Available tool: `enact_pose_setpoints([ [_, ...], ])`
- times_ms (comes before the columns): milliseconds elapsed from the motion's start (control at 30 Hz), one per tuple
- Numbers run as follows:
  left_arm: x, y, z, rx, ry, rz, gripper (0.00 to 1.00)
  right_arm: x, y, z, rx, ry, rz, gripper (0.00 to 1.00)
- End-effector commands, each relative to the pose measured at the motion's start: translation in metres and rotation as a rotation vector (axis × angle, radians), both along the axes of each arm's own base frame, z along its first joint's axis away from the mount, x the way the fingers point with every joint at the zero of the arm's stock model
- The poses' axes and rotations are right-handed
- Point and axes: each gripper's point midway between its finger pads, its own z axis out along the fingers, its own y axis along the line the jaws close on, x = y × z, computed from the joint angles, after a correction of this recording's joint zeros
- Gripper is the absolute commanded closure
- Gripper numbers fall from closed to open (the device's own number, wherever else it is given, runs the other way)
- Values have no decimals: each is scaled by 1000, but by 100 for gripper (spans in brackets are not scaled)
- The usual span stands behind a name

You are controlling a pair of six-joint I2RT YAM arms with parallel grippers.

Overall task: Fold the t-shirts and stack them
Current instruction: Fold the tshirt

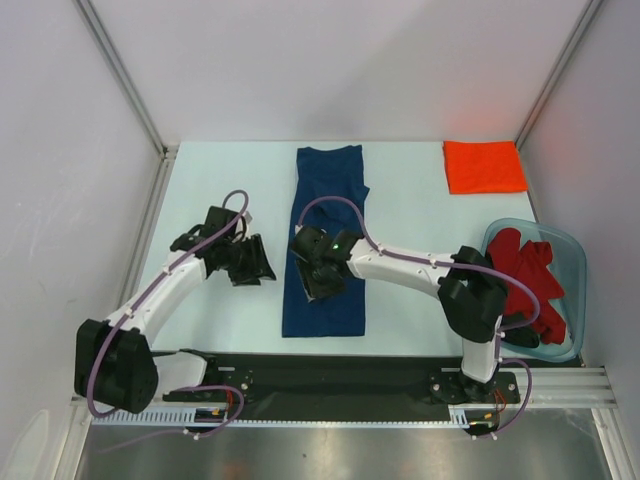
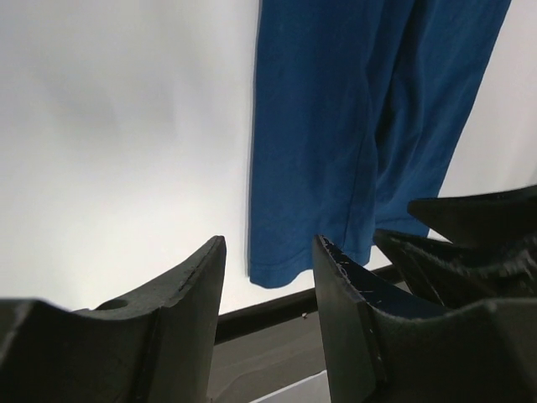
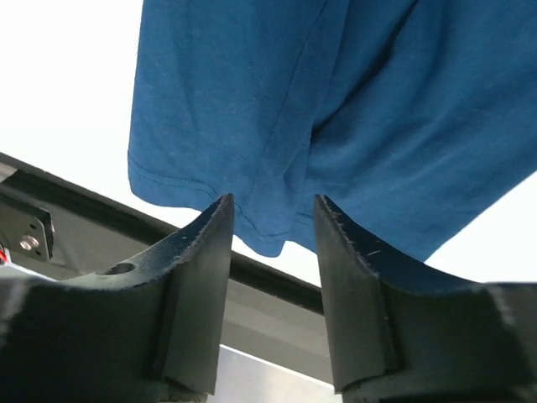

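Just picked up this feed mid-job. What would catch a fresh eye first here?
The navy blue t-shirt lies folded into a long strip down the middle of the table. The right gripper is open over its near half, and the left gripper is open beside it. Next come the bright orange t-shirt, folded flat at the far right corner, and the red t-shirts, heaped in the clear tub at the right edge.
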Motion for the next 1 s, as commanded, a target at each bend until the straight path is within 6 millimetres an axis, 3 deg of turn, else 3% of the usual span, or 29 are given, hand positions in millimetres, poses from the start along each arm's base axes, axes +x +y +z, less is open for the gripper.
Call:
enact_pose_setpoints([
  [0, -12, 5, 5, 10, -15, 16, 49, -5, 8, -10, -5, 15, -59, 53],
  [100, -19, 9, 4, 15, -17, 24, 48, -14, 12, -23, -5, 56, -57, 62],
  [367, -29, 10, 6, 1, -28, 29, 48, -26, 14, -41, 9, 122, -60, 66],
  [400, -29, 10, 7, 3, -33, 27, 48, -31, 16, -43, 19, 145, -51, 71],
  [533, -30, 9, 9, -5, -32, 25, 48, -30, 18, -29, 98, 155, -60, 92],
  [600, -31, 8, 8, -12, -27, 20, 48, -34, 13, -18, 155, 172, -77, 99],
  [667, -33, 7, 4, -22, -15, 23, 48, -31, 9, -11, 208, 195, -115, 100],
  [767, -37, 4, -3, -35, 18, 22, 47, -40, -3, -16, 239, 238, -137, 96],
  [833, -38, 3, -8, -33, 34, 18, 46, -46, -7, -24, 239, 254, -137, 85],
  [900, -39, 4, -13, -27, 59, 16, 45, -51, -5, -23, 259, 268, -116, 61],
  [967, -41, 1, -15, -34, 75, 6, 43, -50, -5, -13, 270, 238, -97, 56],
])
